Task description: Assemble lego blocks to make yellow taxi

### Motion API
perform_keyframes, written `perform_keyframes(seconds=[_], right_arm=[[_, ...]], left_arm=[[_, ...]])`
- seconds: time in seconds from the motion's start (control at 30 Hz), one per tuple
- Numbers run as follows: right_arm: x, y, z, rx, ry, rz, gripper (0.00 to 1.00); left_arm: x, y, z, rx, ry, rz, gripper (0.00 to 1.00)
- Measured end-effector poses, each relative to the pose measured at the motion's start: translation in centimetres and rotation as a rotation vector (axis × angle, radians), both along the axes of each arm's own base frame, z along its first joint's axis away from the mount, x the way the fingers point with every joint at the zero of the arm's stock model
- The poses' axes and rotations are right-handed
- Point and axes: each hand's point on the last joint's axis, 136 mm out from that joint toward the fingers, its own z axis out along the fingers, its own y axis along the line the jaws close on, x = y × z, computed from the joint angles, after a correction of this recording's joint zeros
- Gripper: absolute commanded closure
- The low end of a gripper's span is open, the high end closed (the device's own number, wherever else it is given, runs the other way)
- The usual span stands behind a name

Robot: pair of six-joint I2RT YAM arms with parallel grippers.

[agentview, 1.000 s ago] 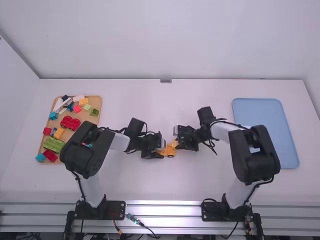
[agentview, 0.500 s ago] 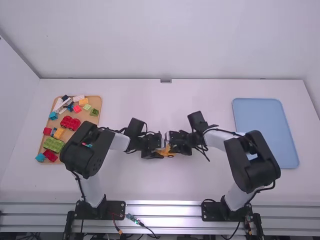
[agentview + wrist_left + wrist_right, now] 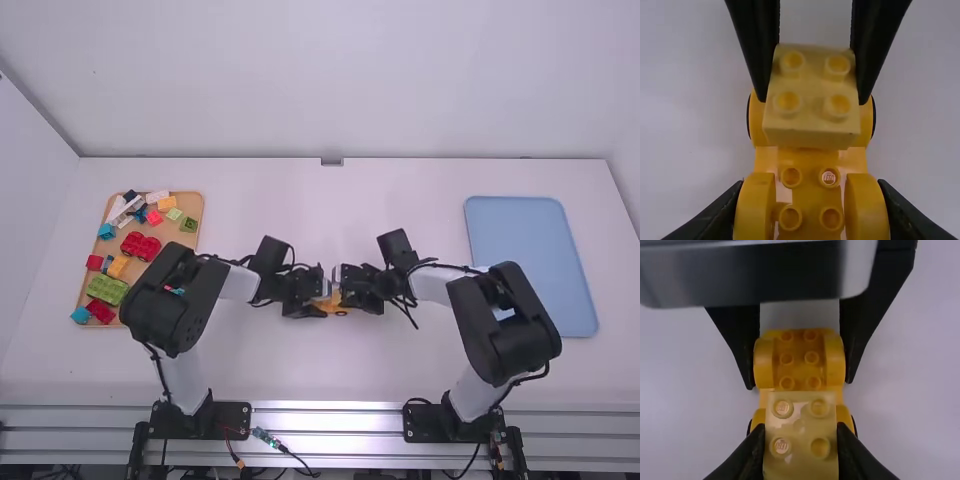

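Observation:
Near the table's middle, my left gripper and right gripper face each other over the orange-yellow car base. In the left wrist view, my left gripper is shut on the fenders of the car base, which has black wheels at its other end. A pale yellow two-by-two-stud block sits over that wheeled end, studs up, its sides pinched. In the right wrist view, my right gripper is shut on this yellow block. Whether its underside touches the car base I cannot tell.
A tan tray of loose blocks in several colours lies at the left, beside and partly beneath the left arm. A blue tray lies at the right, partly covered by the right arm. The grippers are very close together.
My right gripper has moved left, up to my left gripper over the car base, and over the last half second has barely shifted. The left arm has stayed still.

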Motion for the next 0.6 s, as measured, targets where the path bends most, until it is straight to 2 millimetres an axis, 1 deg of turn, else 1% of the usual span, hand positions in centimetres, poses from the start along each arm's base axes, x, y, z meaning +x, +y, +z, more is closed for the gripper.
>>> perform_keyframes(seconds=[0.3,0.5,0.6], right_arm=[[-0.39,-0.04,-0.08,-0.003,0.033,-0.012,1.0],[-0.64,0.32,-0.09,-0.015,0.024,0.0,1.0],[-0.69,0.44,-0.12,-0.023,0.025,-0.002,1.0]], left_arm=[[-0.06,-0.08,0.09,-0.004,-0.008,-0.013,0.72],[-0.21,-0.08,0.06,-0.005,-0.006,-0.019,0.79],[-0.23,-0.07,0.06,-0.005,-0.005,-0.02,0.79]])
